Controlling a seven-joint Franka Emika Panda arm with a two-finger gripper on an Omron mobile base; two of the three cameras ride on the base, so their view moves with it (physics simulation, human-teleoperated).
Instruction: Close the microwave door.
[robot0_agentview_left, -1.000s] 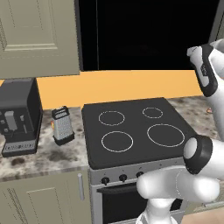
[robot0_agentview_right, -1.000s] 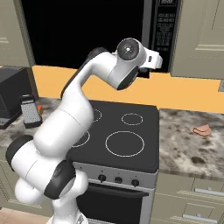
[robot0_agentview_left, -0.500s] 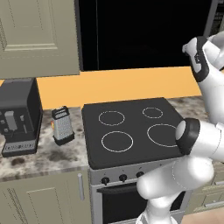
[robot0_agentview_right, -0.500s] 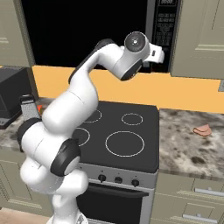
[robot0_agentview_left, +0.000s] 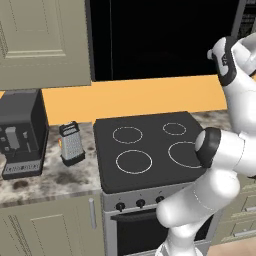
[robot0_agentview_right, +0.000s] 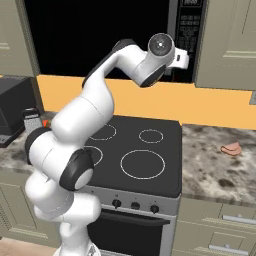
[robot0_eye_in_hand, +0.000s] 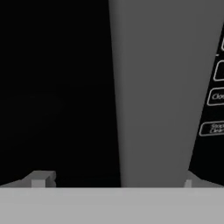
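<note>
- Up high, white Franka arm w/ dark joints reaches to the large black box microwave (robot0_agentview_right: 105, 37) mounted above the black glass cooktop (robot0_agentview_right: 135, 150); wrist sits by the appliance's right side, just left of the button panel strip (robot0_agentview_right: 189, 30).
- Gripper (robot0_eye_in_hand: 113, 181) pts straight at a vertical grey bar (robot0_eye_in_hand: 153, 87), prob. the handle of the glossy black microwave door (robot0_eye_in_hand: 52, 87); black panel lies to bar's left, white-outlined buttons (robot0_eye_in_hand: 216, 96) to its right.
- Jaws: two small light grey tips at hand view's bottom edge, set wide apart, one each side of the grey bar; nothing held. Whether they touch it, can't tell.
- Door pos. vs. cavity: can't tell from base views – front reads as one flat black rectangle.
- Speckled stone tabletop (robot0_agentview_left: 50, 180) left of the stove carries a black coffee machine (robot0_agentview_left: 22, 132) and a grey metal box grater (robot0_agentview_left: 72, 143), near each other but apart.
- Right-hand tabletop (robot0_agentview_right: 220, 170) holds a small pinkish item (robot0_agentview_right: 231, 148), too small to ID.
- Beige cabinet doors (robot0_agentview_left: 42, 42) flank the microwave; oven w/ knobs (robot0_agentview_right: 134, 205) below the cooktop.
</note>
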